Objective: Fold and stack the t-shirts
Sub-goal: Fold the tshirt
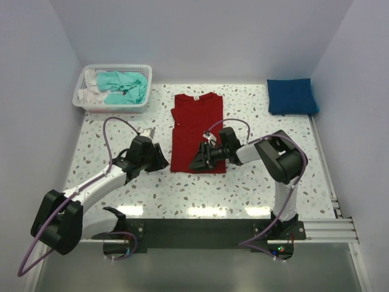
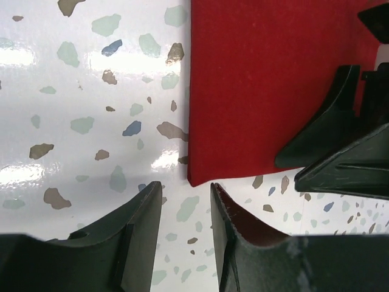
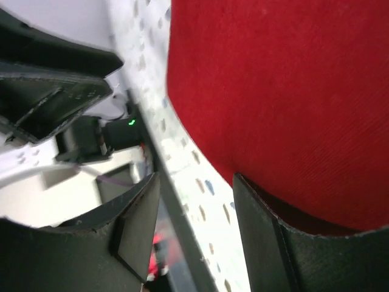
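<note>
Red t-shirt (image 1: pixel 196 121) lies flat mid-table, sleeves already turned in, so it reads as a long narrow strip with the collar at the far end and the hem toward the arms. It looks ready for the crosswise fold, judging by shape alone. Left gripper (image 1: pixel 164 163) sits at the near left corner of the strip. In its wrist view the fingers (image 2: pixel 137 231) are spread, with only bare table (image 1: pixel 243 182) between them and the cloth corner just beyond the tips, so it grips nothing. Right gripper (image 1: pixel 193 164) hangs low over the near hem. Its jaws are parted too, and nothing shows in the gap. One finger (image 3: pixel 285 243) lies against the cloth edge, but I cannot tell whether it is on top or slipped beneath. Both arms at the hem suggests a two-corner pinch to carry that end up toward the collar. Blue t-shirt (image 1: pixel 292 96) is folded at the far right corner, probably the start of the stack. Teal t-shirt (image 1: pixel 124 85) is crumpled in the basket (image 1: pixel 112 108) at the far left, not yet folded.
</note>
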`<action>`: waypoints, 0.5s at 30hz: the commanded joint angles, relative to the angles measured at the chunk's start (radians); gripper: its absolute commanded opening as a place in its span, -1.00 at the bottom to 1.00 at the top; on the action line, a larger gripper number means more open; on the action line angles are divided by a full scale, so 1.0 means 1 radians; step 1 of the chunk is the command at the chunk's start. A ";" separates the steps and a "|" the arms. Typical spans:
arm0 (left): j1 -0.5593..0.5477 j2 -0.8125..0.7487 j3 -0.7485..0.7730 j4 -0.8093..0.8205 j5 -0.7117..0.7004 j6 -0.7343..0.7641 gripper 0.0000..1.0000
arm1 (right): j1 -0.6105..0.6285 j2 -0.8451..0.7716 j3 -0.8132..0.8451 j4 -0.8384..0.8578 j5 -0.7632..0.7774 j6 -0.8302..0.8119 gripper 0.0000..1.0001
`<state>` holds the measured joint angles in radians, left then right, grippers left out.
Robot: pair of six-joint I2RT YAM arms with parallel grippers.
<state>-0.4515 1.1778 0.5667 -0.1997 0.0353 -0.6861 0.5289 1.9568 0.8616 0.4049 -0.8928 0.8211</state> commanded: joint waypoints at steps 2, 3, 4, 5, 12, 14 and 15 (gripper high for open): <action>0.008 -0.017 -0.008 -0.013 -0.020 0.033 -0.12 | -0.009 0.057 -0.041 0.022 0.055 -0.022 0.14; 0.008 -0.018 -0.010 -0.017 -0.017 0.034 -0.10 | -0.010 0.050 -0.039 -0.012 0.061 -0.057 0.13; 0.008 -0.018 -0.010 -0.017 -0.017 0.036 -0.08 | -0.009 0.031 -0.036 -0.065 0.064 -0.072 0.13; 0.007 -0.020 -0.005 -0.018 -0.014 0.040 -0.04 | -0.009 0.007 -0.029 -0.092 0.072 -0.086 0.13; 0.004 -0.015 0.019 -0.050 -0.005 0.059 0.20 | -0.010 -0.298 0.086 -0.553 0.295 -0.322 0.16; -0.003 -0.006 0.030 -0.058 -0.009 0.062 0.30 | -0.010 -0.380 0.120 -0.731 0.429 -0.362 0.18; -0.004 0.000 0.035 -0.067 -0.011 0.060 0.36 | -0.009 -0.400 0.134 -0.798 0.601 -0.364 0.17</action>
<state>-0.4519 1.1763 0.5629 -0.2565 0.0299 -0.6498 0.5213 1.6573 0.9237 -0.1013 -0.6258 0.5713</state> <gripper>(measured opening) 0.654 0.586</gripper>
